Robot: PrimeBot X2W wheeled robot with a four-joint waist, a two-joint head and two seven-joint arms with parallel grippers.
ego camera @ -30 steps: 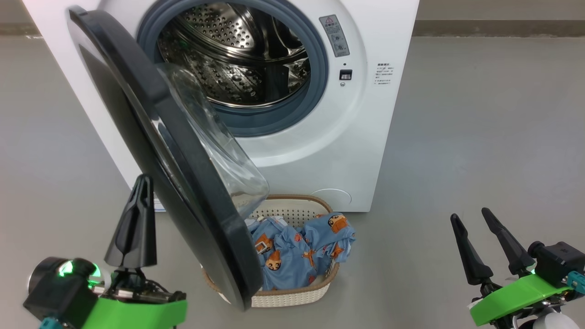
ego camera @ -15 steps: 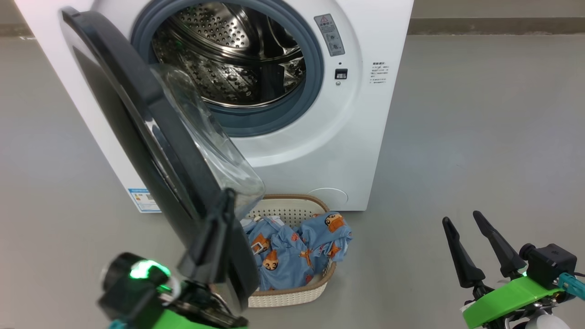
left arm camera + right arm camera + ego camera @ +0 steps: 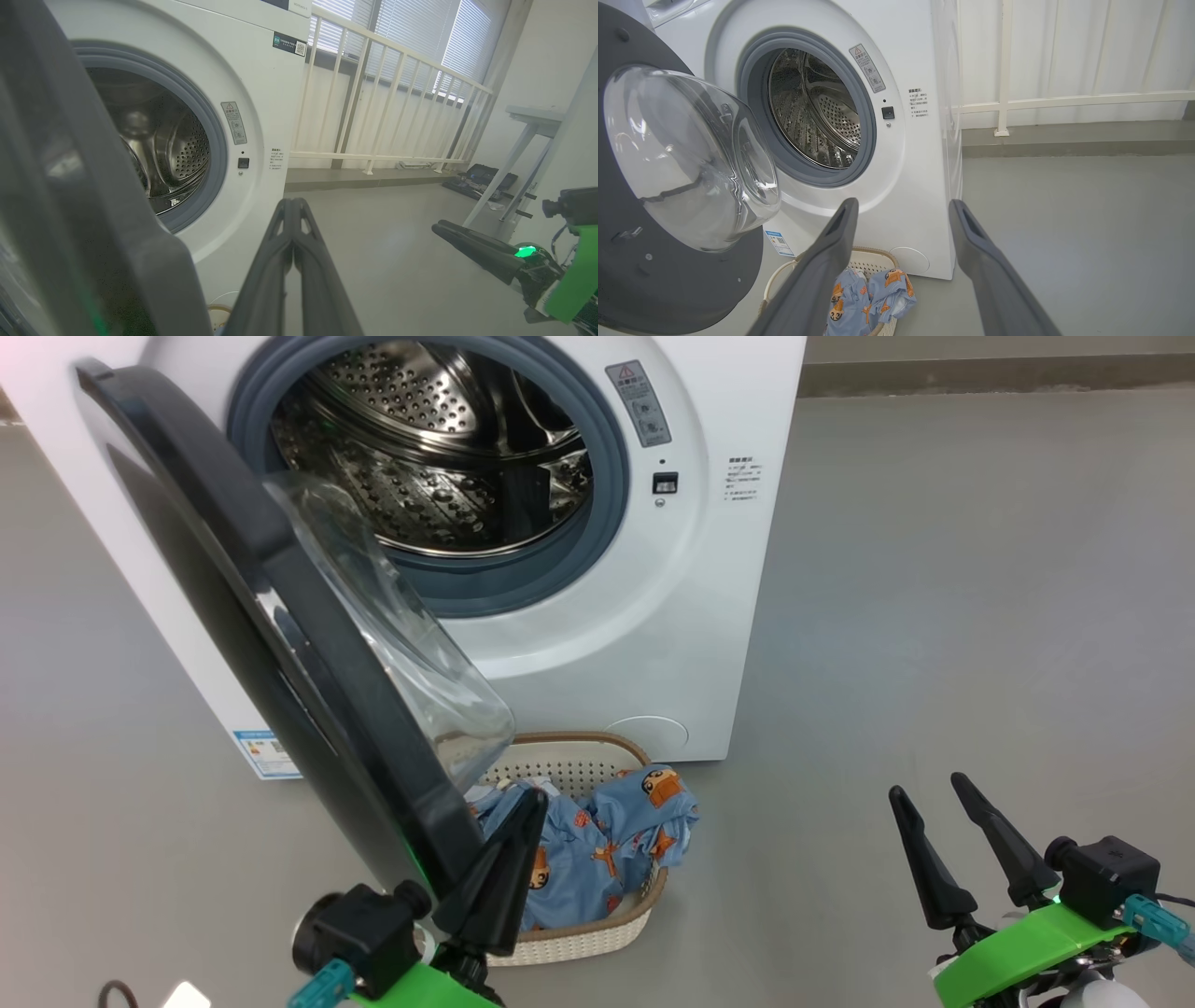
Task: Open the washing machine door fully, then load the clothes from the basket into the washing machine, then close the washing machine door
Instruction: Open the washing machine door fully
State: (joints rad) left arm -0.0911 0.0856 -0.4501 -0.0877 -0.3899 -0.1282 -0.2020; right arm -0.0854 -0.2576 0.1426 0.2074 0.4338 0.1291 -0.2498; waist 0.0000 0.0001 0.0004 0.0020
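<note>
Nearest us, the left claw has its two dark fingers pressed together with nothing between them. In the head view it rises just beside the low near edge of the washing machine door; we cannot tell whether they touch. The left wrist view adds the door's edge as a blurred dark band close on the fingers' left. Low on our right, well apart from everything, the right claw stands with its fingers spread, holding nothing.

We count two claws, one door, one basket and one heap of clothes; we cannot tell how many garments are in it. The basket sits on the grey floor just before the washing machine. The clothes lie in the basket, with a fold over its right rim.

The door, hinged on the left, stands partly open, its lower edge hanging over the basket's left end. The right wrist view shows its clear glass bowl bulging towards the steel drum. Wide floor lies between the right claw and the machine. Farthest, in the left wrist view, a white railing runs behind.
</note>
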